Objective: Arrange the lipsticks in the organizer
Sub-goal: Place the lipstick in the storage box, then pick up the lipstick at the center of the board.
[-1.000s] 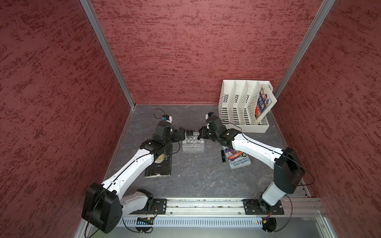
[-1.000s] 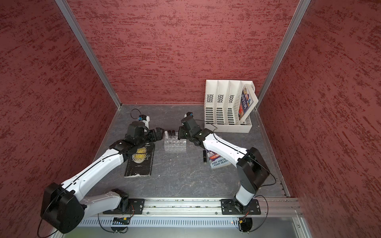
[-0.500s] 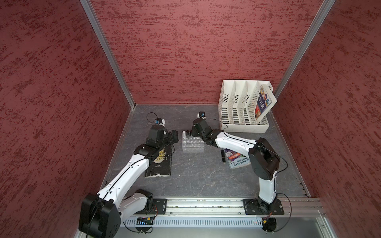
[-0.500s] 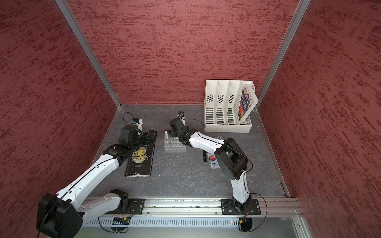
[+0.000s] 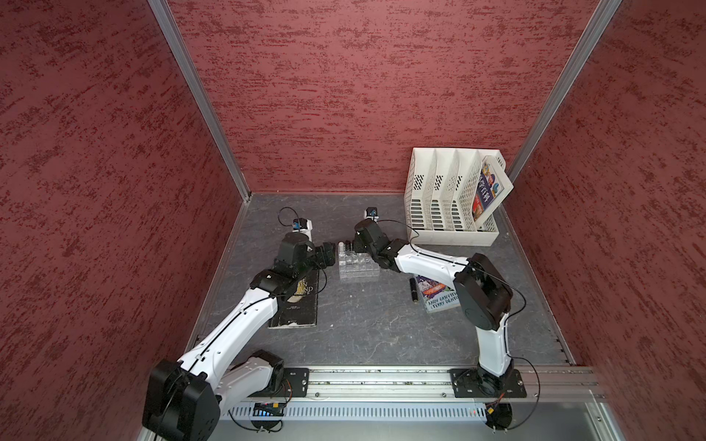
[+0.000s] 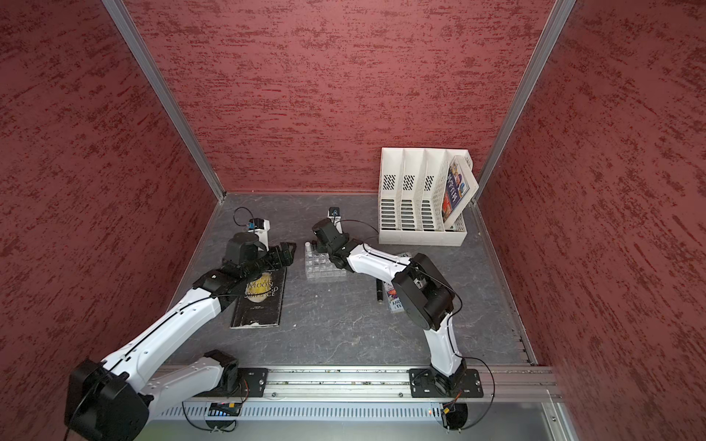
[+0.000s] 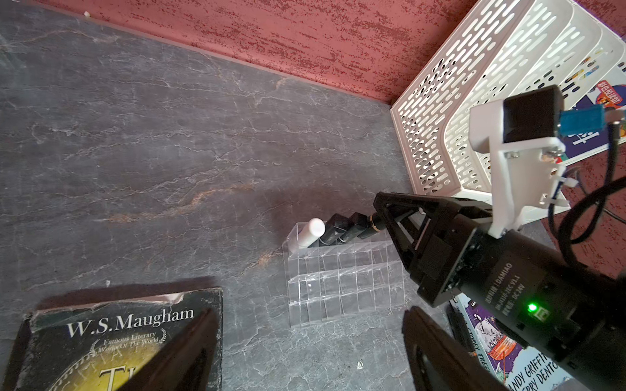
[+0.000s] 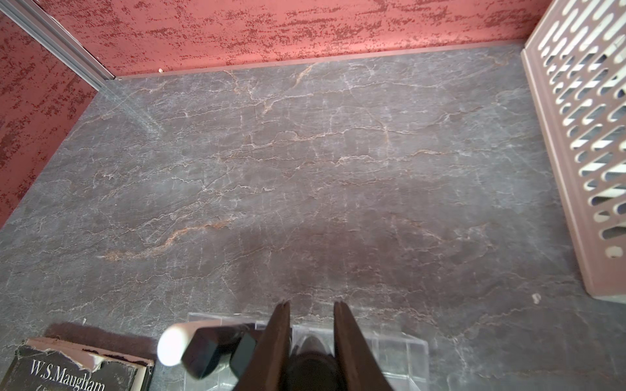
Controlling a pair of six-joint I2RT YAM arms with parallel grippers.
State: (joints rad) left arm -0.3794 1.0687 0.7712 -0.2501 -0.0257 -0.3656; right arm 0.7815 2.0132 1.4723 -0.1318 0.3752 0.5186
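Lipsticks (image 7: 333,226) stand in the back row of the organizer (image 7: 342,287), mid counter (image 5: 363,336), nearer its far edge. Right arm (image 5: 428,263) stretches low over it, right tool (image 8: 312,304) clamped on a black lipstick (image 7: 366,233). Left arm (image 5: 244,320) reaches alongside, left tool (image 5: 329,256) spread wide, empty.

Between the fingers of the right claw (image 8: 311,306) the held lipstick (image 8: 311,367) is only a dark blur. The right arm (image 5: 431,263) hides part of the paperback (image 5: 439,299). In both top views the tubes (image 5: 345,246) in the organizer (image 5: 359,269) are too small to count.
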